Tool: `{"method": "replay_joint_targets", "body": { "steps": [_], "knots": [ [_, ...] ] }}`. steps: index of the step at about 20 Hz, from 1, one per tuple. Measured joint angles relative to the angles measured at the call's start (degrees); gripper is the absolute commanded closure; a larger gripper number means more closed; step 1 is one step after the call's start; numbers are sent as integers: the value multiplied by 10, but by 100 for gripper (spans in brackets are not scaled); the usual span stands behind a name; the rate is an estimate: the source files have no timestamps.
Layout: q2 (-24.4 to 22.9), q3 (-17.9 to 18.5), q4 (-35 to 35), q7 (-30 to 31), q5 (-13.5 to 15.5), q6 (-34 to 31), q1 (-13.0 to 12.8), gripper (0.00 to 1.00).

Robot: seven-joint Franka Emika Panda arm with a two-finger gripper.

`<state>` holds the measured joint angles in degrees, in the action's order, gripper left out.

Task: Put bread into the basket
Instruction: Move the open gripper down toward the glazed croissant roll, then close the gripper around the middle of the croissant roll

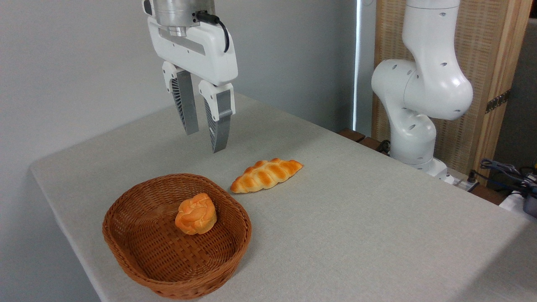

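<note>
Bread [267, 175], the long braided loaf, lies flat on the table [377, 235], just beside the basket's far right rim and not in it, so the main step of the task looks undone: the loaf is yet to be gripped, lifted and set inside. Largest in view is the pale grey cloth-covered table, mostly bare, with a plain light wall behind it. To the right stands the white robot arm [419, 92], its base at the table's far edge, in front of a woven wooden panel [495, 84]; a few cables [503, 170] lie at the far right. Near the front left corner sits the basket [138, 256], a shallow brown wicker oval, and in it rests a small round orange bun [196, 214], which is not the loaf the task means. Above the table, behind the basket and to the loaf's left, hangs the gripper [206, 138], its two fingers parted with a clear gap and nothing held between them, well above the bread.
</note>
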<state>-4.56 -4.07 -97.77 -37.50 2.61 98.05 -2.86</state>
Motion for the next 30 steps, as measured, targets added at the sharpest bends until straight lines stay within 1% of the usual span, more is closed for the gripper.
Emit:
{"method": "replay_joint_targets", "body": {
  "steps": [3,7,9,15,19,22,24,27,30],
  "knots": [
    [-1,0,-14,0,7,-1,-10,0],
    [-2,0,-45,0,8,0,-25,0],
    [-11,0,-59,0,8,5,-29,0],
    [-77,1,-162,0,8,78,-43,0],
    [-135,3,-251,-25,8,102,-53,0],
    [-168,8,-311,-42,8,112,-69,0],
    [-179,8,-341,-44,8,116,-80,0],
    [-182,8,-373,-44,8,130,-94,0],
    [-182,8,-392,-44,8,138,-103,0]
  ]
}}
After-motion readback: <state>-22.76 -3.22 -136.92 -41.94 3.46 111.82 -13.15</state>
